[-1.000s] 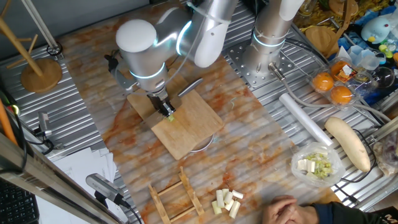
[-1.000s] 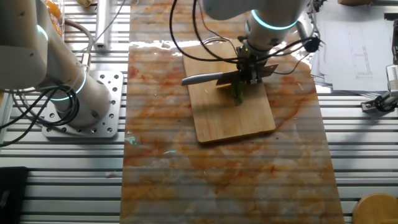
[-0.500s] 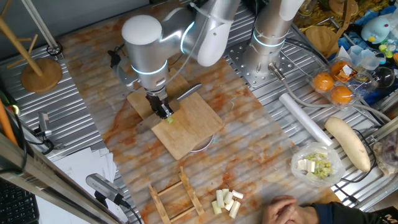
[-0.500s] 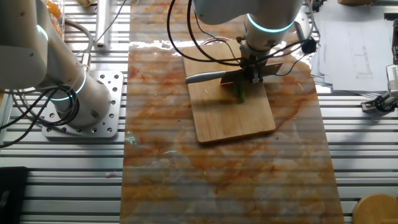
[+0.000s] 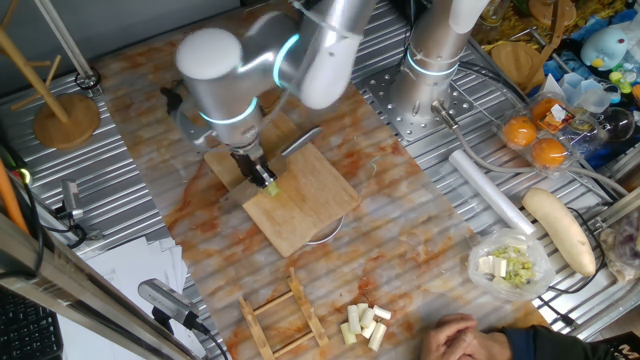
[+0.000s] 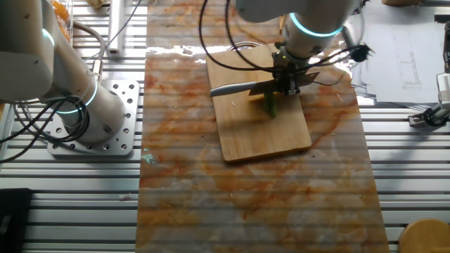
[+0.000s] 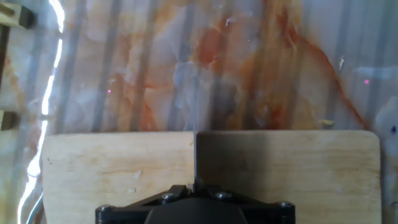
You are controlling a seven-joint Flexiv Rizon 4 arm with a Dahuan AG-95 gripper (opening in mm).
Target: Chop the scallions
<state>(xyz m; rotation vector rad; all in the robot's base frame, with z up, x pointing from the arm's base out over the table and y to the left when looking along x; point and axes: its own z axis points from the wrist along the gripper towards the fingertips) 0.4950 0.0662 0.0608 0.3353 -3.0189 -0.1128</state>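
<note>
A short green scallion stalk [image 5: 272,188] lies on the wooden cutting board [image 5: 310,205]; it also shows in the other fixed view [image 6: 270,106] on the board [image 6: 260,133]. My gripper [image 5: 258,174] [image 6: 287,82] is shut on a knife [image 6: 242,88] whose blade [image 5: 305,142] lies across the board at the stalk's end. In the hand view the blade [image 7: 194,155] shows edge-on over the board [image 7: 118,165]; the scallion is hidden there.
A cluster of cream chunks [image 5: 364,324] and a wooden rack [image 5: 285,315] lie near the front edge. A bowl of whitish-green bits with white cubes [image 5: 511,265], a white radish [image 5: 560,230], oranges [image 5: 535,140], a second arm's base [image 5: 435,70] and a person's hand [image 5: 470,340] are on the right.
The arm's upper body has swung sideways and is blurred. The gripper with the knife has shifted only slightly, staying at the scallion on the board.
</note>
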